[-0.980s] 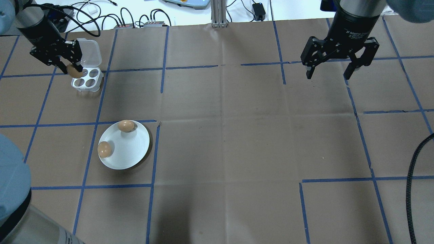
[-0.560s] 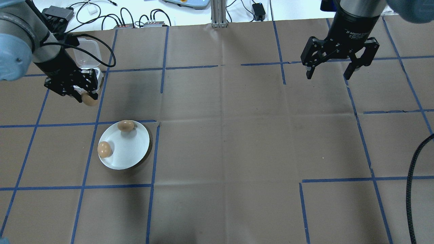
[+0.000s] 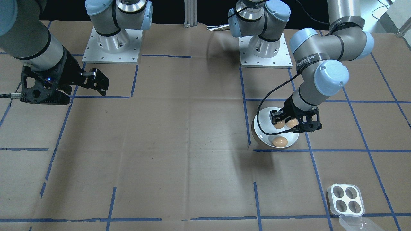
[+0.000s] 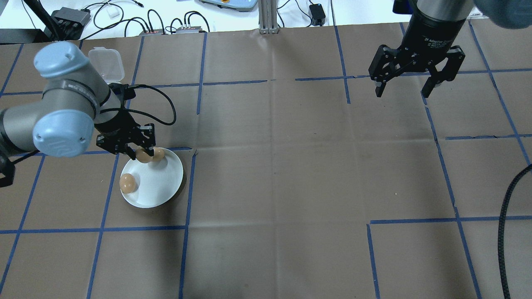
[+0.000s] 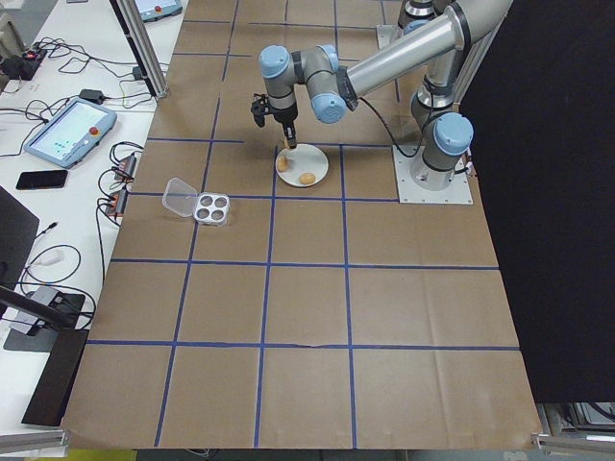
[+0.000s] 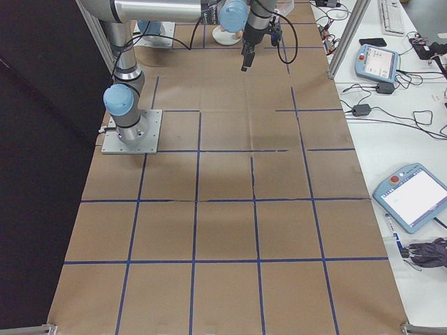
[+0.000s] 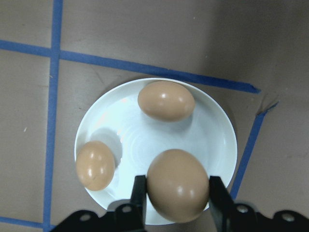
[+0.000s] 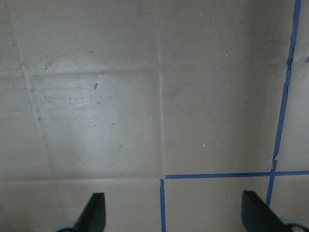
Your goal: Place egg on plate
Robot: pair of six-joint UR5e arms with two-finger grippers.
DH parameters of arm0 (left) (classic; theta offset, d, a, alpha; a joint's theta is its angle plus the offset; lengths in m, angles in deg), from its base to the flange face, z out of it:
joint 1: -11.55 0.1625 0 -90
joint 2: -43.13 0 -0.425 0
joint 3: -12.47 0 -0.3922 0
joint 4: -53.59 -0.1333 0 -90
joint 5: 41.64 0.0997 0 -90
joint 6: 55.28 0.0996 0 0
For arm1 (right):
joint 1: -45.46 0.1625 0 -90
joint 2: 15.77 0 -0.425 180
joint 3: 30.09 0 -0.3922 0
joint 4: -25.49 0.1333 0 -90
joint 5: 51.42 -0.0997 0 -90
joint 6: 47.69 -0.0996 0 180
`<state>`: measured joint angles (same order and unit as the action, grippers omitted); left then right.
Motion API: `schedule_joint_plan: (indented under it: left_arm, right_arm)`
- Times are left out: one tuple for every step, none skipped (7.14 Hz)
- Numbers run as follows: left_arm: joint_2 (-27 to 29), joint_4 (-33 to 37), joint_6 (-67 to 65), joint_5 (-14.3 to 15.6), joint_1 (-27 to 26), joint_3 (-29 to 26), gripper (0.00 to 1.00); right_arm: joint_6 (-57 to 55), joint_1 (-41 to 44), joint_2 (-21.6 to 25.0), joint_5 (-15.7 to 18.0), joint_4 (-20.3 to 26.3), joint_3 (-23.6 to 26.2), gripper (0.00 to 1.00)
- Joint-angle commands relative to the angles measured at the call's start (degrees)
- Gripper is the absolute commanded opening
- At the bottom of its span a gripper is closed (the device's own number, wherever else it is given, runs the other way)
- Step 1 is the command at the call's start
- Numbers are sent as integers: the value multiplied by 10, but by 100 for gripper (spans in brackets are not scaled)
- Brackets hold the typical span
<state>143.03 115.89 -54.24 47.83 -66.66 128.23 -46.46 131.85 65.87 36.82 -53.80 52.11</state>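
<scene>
My left gripper (image 4: pixel 143 154) is shut on a brown egg (image 4: pixel 144 157) and holds it just above the far part of the white plate (image 4: pixel 160 187). In the left wrist view the held egg (image 7: pixel 177 184) sits between the two fingers over the plate's near rim (image 7: pixel 145 140). Two more eggs lie on the plate, one at its far edge (image 7: pixel 166 100) and one at its left edge (image 4: pixel 128 183). My right gripper (image 4: pixel 403 92) hangs open and empty far to the right; the right wrist view shows only brown paper below it.
The small four-cup egg tray (image 3: pixel 346 199) stands with all cups bare and its clear lid (image 4: pixel 107 64) folded open, beyond the plate. Cables and boxes line the far table edge. A black cable (image 4: pixel 505 232) runs along the right side.
My left gripper has carried the egg from the egg tray toward the robot and to the right, and now holds it over the plate. The right arm has not moved.
</scene>
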Motion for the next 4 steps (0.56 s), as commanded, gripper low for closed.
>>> schedule_joint_plan:
  left_arm:
    - [34, -59, 4, 4, -1, 33, 8]
    - [23, -58, 4, 6, -4, 34, 9]
    - [18, -58, 4, 6, -5, 34, 14]
    - [14, -58, 1, 6, -5, 35, 42]
  right_arm:
    - [0, 0, 0, 0, 0, 1, 100]
    - [0, 0, 0, 0, 0, 0, 100]
    - [0, 0, 0, 0, 0, 1, 100]
    - [0, 0, 0, 0, 0, 1, 100]
